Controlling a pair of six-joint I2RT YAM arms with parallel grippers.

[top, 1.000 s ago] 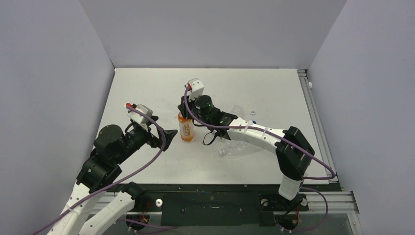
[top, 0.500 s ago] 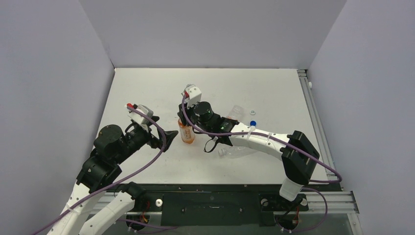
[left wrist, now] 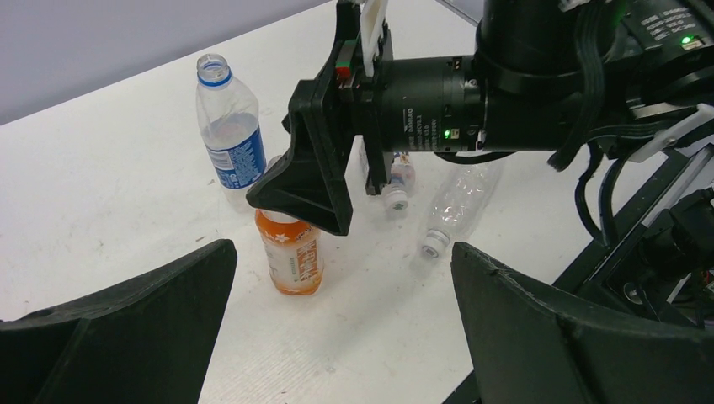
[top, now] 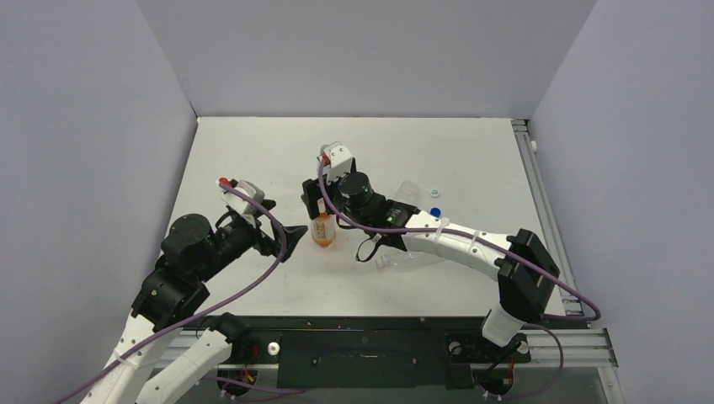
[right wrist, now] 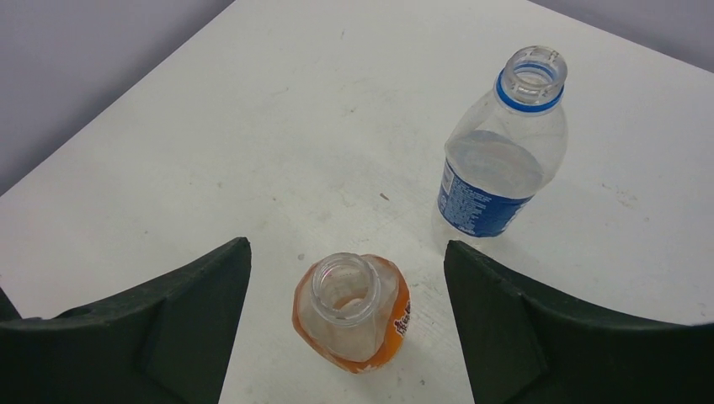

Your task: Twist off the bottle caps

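Spread wide, the right fingers (right wrist: 177, 324) straddle the orange bottle (right wrist: 354, 316) without touching it; nothing is gripped. That bottle stands upright about mid-desk, slightly toward the left edge, with its mouth open and no cap on it. The left fingers (left wrist: 126, 328) are likewise apart and empty, held high on the left-edge side of the orange bottle and pointing at it.

The blue-labelled bottle (right wrist: 501, 160) stands upright near the orange one. Its mouth is open, with only the blue neck ring remaining.

Two loose caps lie toward the right edge of the desk (top: 253, 151): a blue cap (top: 435, 212) and a pale cap (top: 434, 193), close together but not touching.

Two further bottles lie on their sides beneath the right arm (top: 455, 240): the short labelled bottle (left wrist: 401, 178) and the plain bottle (left wrist: 455, 202). Each shows a white end at the neck in the left wrist view. This reads as a cap in place, though the detail is too small to confirm.

Assessment: two of four caps are off, matching the two loose caps. The two lying bottles appear outstanding. Each would likely need one arm to hold it while the other turns the cap.
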